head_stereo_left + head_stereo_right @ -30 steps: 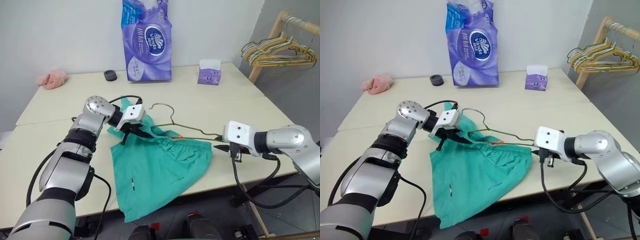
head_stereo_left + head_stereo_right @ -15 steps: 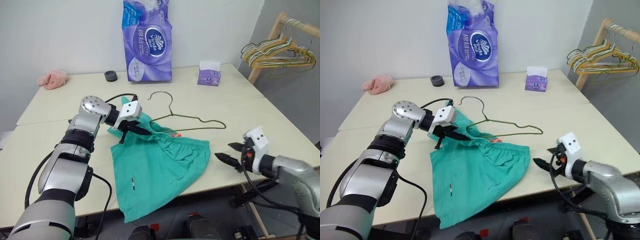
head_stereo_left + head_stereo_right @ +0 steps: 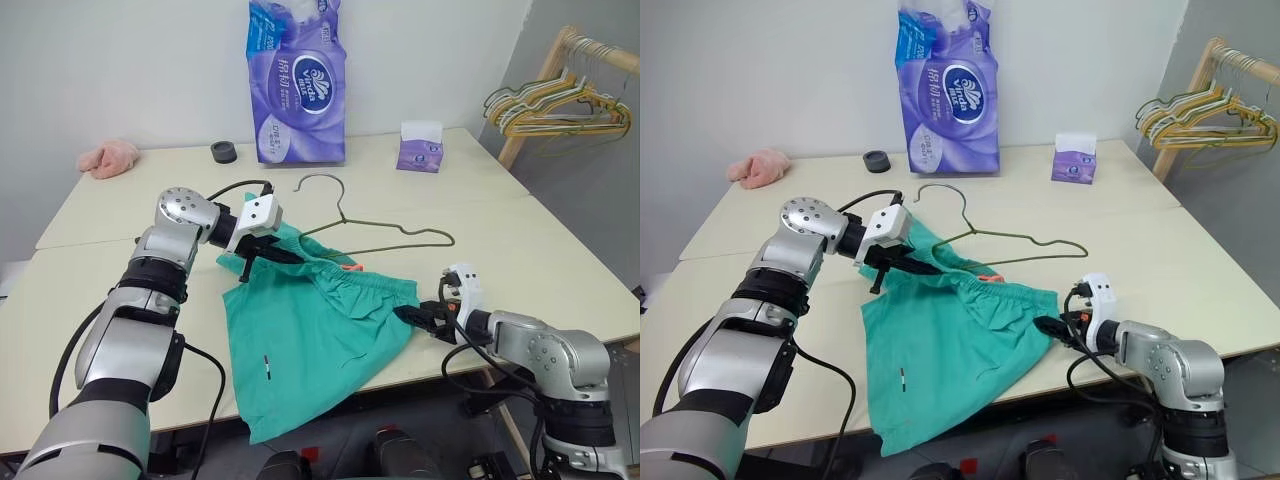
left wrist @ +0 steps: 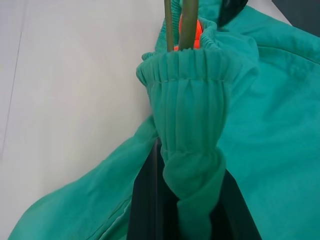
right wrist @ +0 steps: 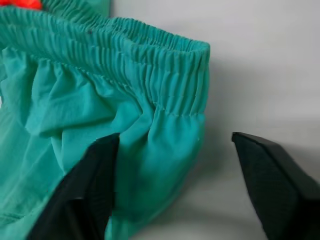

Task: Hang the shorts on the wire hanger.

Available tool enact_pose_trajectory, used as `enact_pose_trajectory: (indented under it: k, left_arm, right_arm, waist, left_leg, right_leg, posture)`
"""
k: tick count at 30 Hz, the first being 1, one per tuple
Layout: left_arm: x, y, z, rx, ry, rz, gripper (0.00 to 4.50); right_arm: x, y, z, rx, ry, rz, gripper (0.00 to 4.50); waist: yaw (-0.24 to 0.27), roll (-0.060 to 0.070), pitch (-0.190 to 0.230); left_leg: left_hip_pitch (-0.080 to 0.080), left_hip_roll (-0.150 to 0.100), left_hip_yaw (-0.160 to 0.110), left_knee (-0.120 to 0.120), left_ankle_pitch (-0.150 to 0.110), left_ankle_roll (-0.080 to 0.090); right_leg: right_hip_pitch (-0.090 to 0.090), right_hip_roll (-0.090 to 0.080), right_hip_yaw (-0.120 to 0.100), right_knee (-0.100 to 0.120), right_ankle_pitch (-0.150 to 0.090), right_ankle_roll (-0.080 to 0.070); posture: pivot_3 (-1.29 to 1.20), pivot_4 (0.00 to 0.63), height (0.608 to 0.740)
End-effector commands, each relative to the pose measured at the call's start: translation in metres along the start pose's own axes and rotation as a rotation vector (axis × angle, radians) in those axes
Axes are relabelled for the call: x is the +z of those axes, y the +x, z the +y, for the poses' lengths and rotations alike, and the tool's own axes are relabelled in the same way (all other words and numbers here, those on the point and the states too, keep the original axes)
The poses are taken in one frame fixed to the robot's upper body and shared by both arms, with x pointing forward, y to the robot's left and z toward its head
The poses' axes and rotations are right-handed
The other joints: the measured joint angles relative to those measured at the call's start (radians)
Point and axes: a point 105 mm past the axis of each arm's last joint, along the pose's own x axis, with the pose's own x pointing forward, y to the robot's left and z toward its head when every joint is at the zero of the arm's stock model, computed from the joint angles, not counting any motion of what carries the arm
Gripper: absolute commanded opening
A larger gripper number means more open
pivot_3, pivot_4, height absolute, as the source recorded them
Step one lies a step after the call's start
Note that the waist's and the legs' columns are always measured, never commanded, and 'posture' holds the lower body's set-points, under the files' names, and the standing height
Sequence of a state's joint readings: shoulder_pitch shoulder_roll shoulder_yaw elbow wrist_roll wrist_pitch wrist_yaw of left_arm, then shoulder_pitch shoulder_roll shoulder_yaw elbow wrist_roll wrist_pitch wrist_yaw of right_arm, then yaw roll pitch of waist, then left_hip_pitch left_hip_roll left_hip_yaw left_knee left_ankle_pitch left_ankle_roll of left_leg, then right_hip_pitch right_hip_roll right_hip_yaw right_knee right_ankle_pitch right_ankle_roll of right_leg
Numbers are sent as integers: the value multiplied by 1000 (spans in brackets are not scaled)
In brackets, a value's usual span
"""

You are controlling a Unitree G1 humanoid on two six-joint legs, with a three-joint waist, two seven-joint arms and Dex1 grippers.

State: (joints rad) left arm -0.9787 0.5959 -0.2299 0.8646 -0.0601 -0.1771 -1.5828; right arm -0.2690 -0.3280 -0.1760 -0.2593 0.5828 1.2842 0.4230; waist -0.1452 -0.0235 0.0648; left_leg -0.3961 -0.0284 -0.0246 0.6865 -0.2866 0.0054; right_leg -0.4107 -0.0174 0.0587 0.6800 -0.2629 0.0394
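The right claw, released a second ago beside the wire hanger, now gapes at the shorts waistband corner at four o'clock on the tabletop. The left claw stays clenched on the waistband at ten o'clock. Regrasp likely next.

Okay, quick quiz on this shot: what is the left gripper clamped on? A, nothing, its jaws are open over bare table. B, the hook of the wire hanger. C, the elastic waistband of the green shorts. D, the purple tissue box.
C: in the left wrist view the left gripper is closed on a bunched fold of the shorts' gathered waistband, with the wire hanger running into the shorts beyond it.
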Motion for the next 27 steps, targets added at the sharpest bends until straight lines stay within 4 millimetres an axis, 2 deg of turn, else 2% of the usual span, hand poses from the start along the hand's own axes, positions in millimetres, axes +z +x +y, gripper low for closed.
enact_pose_trajectory:
  k: [1, 3, 6, 8, 11, 14, 16, 22, 27]
  left_arm:
    - [8, -9, 4, 32, 31, -12, 0]
    - [7, -9, 3, 31, 29, -11, 0]
    - [6, -11, 3, 39, 20, -13, 0]
    - [6, -11, 3, 43, 15, -13, 0]
    - [5, -13, 3, 49, 5, -16, 0]
    - [4, -21, -1, 42, -35, -36, 0]
    - [4, -22, -4, 34, -44, -35, 0]
    - [0, -25, -15, -2, -76, -13, 0]
    - [-3, -25, -27, -54, -95, 18, 0]
  right_arm:
    - [14, -2, 8, 37, 15, -48, 2362]
    - [15, -2, 10, 31, -13, -55, 1663]
    - [14, -4, 10, -21, -154, -47, 547]
    - [15, -5, 11, -35, -199, -55, 14]
    - [16, -9, 11, -83, -270, -77, 14]
    - [17, -24, -3, -237, -403, -114, 14]
    - [16, -29, -7, -268, -446, -116, 14]
    - [20, -50, -27, -335, -413, -142, 14]
    - [26, -57, -34, -355, -402, -145, 14]
  waist:
    - [-1, 0, 0]
    - [0, 0, 0]
    - [-1, 0, 0]
    - [-1, 0, 0]
    - [-4, 0, 0]
    - [-3, 0, 0]
    - [-4, 0, 0]
    - [-3, 0, 0]
    - [-1, 0, 0]
  left_leg:
    - [0, 0, 0, 0, 0, 0]
    - [0, 0, 0, 0, 0, 0]
    - [0, 0, 0, 0, 0, 0]
    - [0, 0, 0, 0, 0, 0]
    - [0, 0, 0, 0, 0, 0]
    - [-1, 0, -1, 0, 0, 0]
    - [-1, -1, -1, 0, 0, 0]
    - [0, -1, 0, 0, 0, 0]
    - [0, -1, -1, 1, 0, 0]
  right_leg:
    - [0, 0, 0, 0, 0, 0]
    - [0, 0, 0, 0, 0, 0]
    - [0, 0, 0, 0, 0, 0]
    - [0, -1, 0, 0, 0, 0]
    - [0, 0, -1, 0, 0, 0]
    - [0, -1, -1, 0, -1, 1]
    - [0, -1, 0, 0, -1, 1]
    - [0, 0, 0, 0, -1, 1]
    - [1, 0, -1, 0, -1, 1]
  posture:
    - [-175, 22, 740]
    - [-174, 22, 740]
    - [-177, 23, 740]
    - [-178, 23, 740]
    - [-180, 24, 740]
    - [-183, 28, 740]
    - [-184, 30, 740]
    - [-187, 31, 740]
    - [-193, 30, 740]
